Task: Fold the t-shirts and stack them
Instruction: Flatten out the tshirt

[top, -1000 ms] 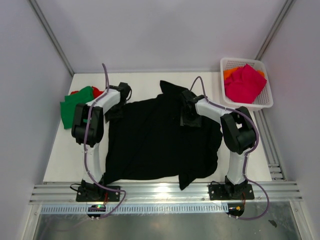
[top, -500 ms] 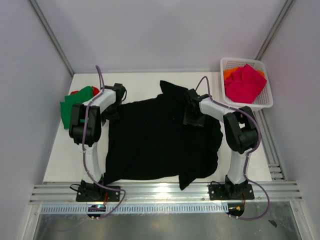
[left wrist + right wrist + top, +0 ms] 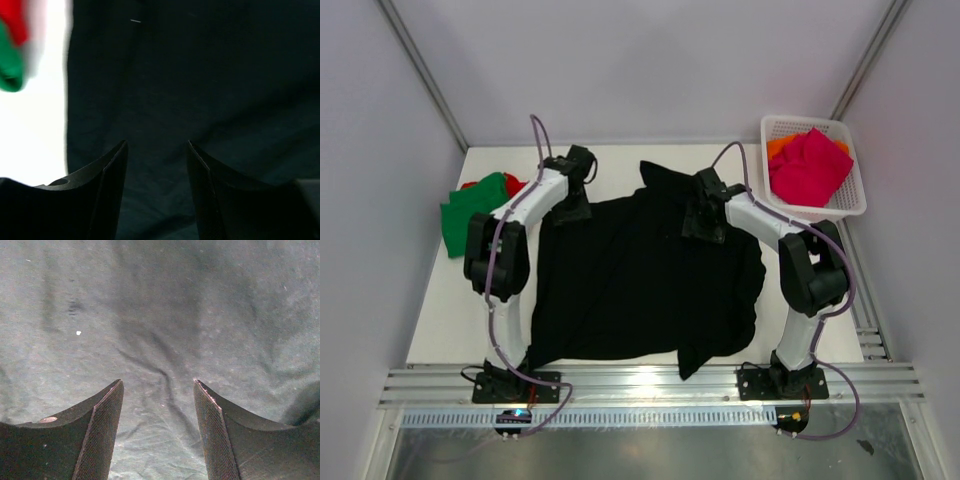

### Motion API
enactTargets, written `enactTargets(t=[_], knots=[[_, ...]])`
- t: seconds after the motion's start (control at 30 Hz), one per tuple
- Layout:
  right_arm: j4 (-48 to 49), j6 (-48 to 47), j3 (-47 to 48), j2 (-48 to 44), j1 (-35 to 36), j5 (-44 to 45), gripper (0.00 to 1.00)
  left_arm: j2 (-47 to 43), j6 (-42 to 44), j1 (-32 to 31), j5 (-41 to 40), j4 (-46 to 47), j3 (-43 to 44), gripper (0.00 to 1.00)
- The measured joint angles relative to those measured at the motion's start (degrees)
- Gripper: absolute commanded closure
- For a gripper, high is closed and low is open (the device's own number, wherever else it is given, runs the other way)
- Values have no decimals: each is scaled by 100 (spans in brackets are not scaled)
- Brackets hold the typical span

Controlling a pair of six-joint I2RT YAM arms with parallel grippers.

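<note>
Left gripper (image 3: 156, 145) hangs over the far-left edge of the black t-shirt (image 3: 640, 280), fingers apart, nothing but cloth showing between them. Right gripper (image 3: 157, 382) is over the far-right part of the same shirt, fingers apart too, wrinkled fabric in the gap, nothing pinched. The shirt is spread across the middle of the table (image 3: 445, 320), about as wide as it is deep. One corner points at the back wall and a flap reaches the near rail. There's bare table down my left side and along the back. The green t-shirt (image 3: 470, 212) and red t-shirt (image 3: 468, 185) sit bunched at the far-left edge. The white basket (image 3: 850, 205) in the far-right corner holds the magenta-pink t-shirt (image 3: 808, 165) on top of the orange t-shirt (image 3: 780, 146).
</note>
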Motion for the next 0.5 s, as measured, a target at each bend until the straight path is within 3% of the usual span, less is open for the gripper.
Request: enactTargets(t=[0.27, 0.5], knots=[[236, -37, 205, 177, 0, -195, 38, 824, 46, -317, 116, 101, -50, 48], [330, -39, 203, 420, 0, -308, 38, 826, 59, -284, 11, 105, -70, 48]])
